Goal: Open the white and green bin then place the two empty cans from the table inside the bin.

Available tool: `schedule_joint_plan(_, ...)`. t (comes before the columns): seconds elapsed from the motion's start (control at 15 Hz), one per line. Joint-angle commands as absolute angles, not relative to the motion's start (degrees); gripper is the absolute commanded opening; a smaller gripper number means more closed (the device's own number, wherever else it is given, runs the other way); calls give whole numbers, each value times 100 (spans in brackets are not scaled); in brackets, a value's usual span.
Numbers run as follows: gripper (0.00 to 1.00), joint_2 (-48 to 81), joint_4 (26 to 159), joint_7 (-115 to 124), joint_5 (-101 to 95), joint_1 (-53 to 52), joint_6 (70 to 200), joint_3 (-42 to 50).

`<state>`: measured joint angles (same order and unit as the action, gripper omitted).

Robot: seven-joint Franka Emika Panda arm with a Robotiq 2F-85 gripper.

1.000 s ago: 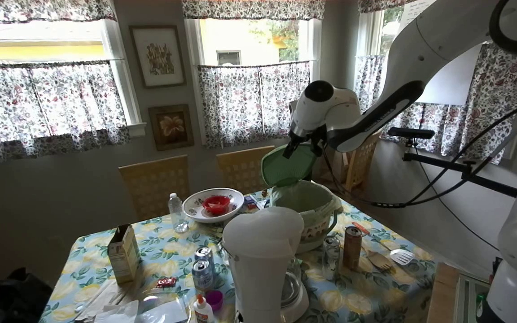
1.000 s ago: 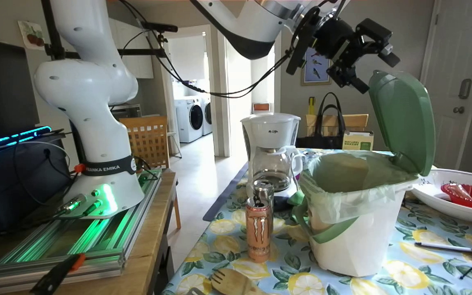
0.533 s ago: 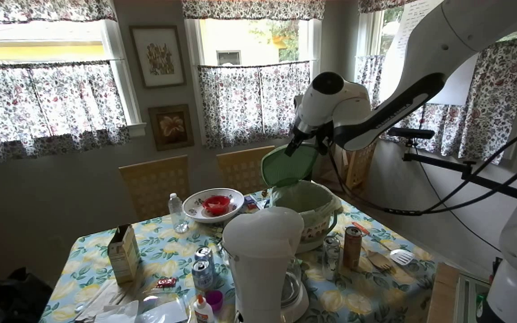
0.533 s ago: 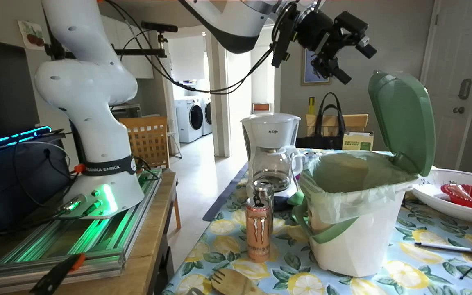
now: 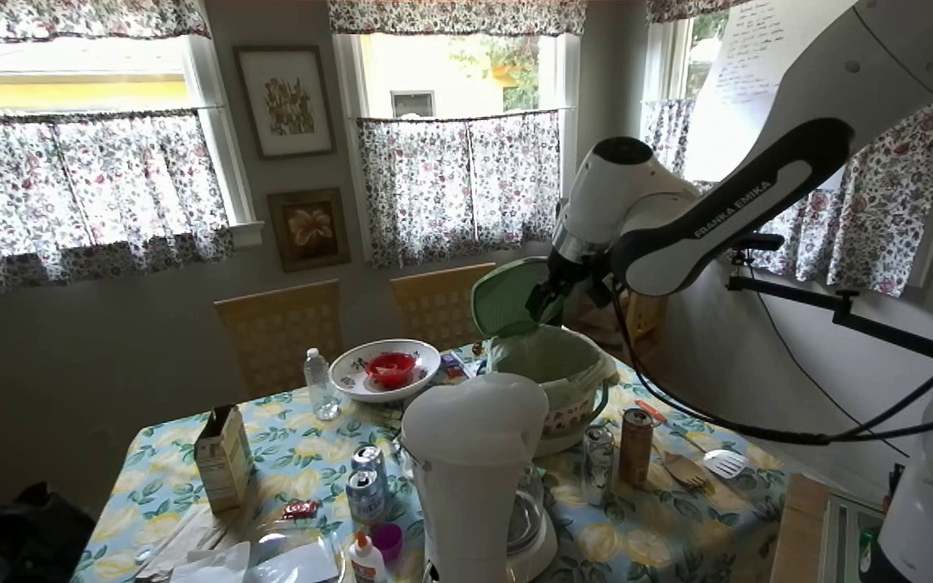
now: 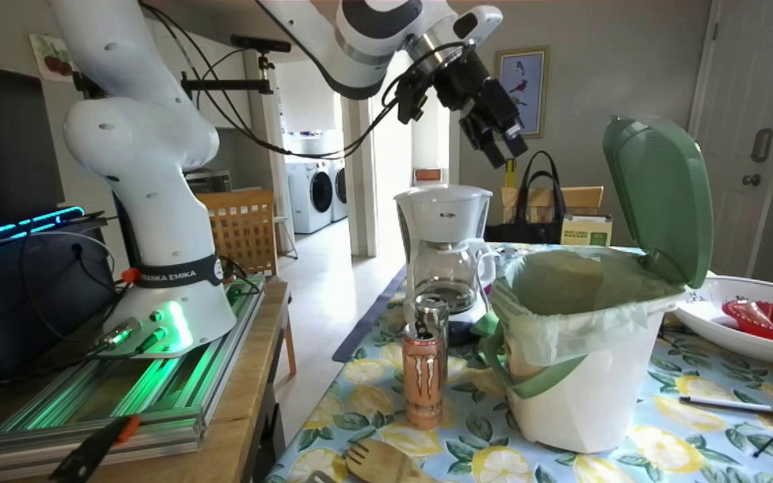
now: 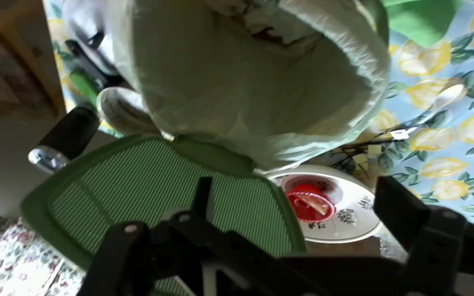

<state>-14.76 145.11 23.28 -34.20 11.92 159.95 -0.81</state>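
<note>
The white and green bin [image 6: 581, 402] stands on the table [image 6: 487, 463] with its green lid [image 6: 661, 194] tilted up, open. It is lined with a pale bag; the wrist view looks into the bag [image 7: 241, 82]. A tan-orange can [image 6: 423, 382] stands upright beside the bin. A silver can [image 5: 597, 465] stands next to it, partly hidden behind it in an exterior view [image 6: 432, 310]. My gripper [image 6: 505, 151] is in the air above the table, apart from the lid. In the wrist view, its fingers [image 7: 296, 201] are wide apart with nothing between them.
A white coffee maker [image 5: 466, 461] stands near the bin. A white bowl [image 5: 353, 380] holding a red bowl [image 5: 390, 369] sits behind. Two more cans [image 5: 366, 494], a plastic bottle [image 5: 321, 389], a box [image 5: 223, 461] and utensils [image 5: 685, 470] are on the table.
My gripper has drawn back from the raised lid toward the robot's base and turned to point more downward. The lid stays open; the bin and cans have not moved.
</note>
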Motion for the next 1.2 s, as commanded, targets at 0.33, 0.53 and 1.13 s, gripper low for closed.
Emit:
schedule_joint_plan(0.33, 100, -2455, 15301, -153, -598, 108, 14076, 970)
schedule_joint_plan(0.53, 100, -2300, 15311, -425, -786, 377, 13804, 949)
schedule_joint_plan(1.13, 100, -1295, 15721, -1823, -468, 395, 15431, 1336)
